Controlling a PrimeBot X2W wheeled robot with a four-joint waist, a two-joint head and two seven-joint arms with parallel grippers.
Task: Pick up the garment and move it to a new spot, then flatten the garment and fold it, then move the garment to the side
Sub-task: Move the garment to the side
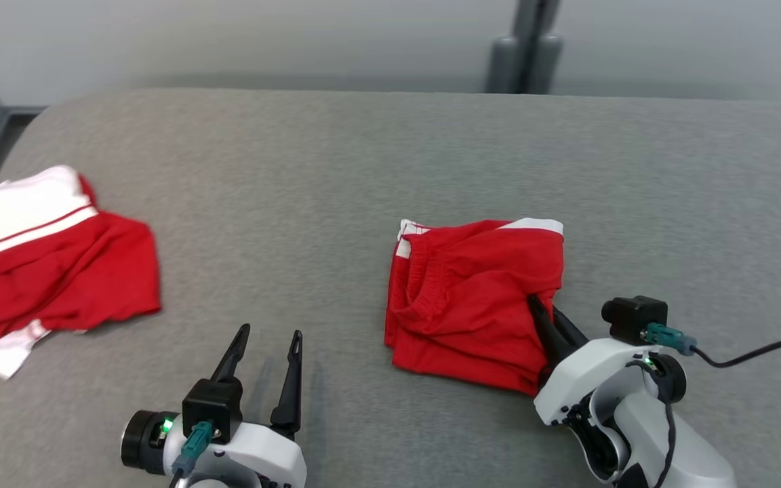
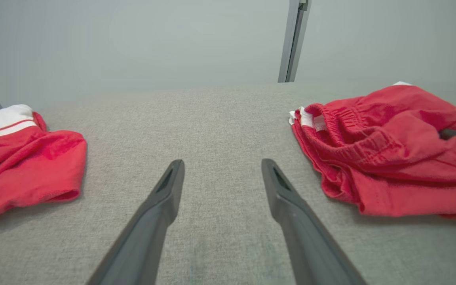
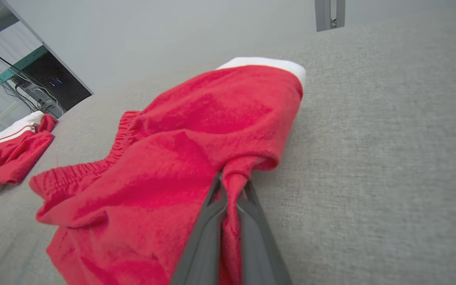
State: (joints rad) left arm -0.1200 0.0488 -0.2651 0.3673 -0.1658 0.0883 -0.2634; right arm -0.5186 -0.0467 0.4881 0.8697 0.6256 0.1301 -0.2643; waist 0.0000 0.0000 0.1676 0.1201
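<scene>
Red garment (image 1: 472, 291) lies folded right of centre on the grey worktop (image 1: 363, 156). Right claw (image 1: 545, 306) is pinched tight on its near right edge, cloth bunched between the fingers. Left claw (image 1: 271, 332) is spread wide, holding nothing, over bare surface. Open room beyond the garment and to its right. Second red-and-white garment (image 1: 51, 271) sits at the left edge, well apart. Grey post (image 1: 523, 47) stands behind the far edge.
</scene>
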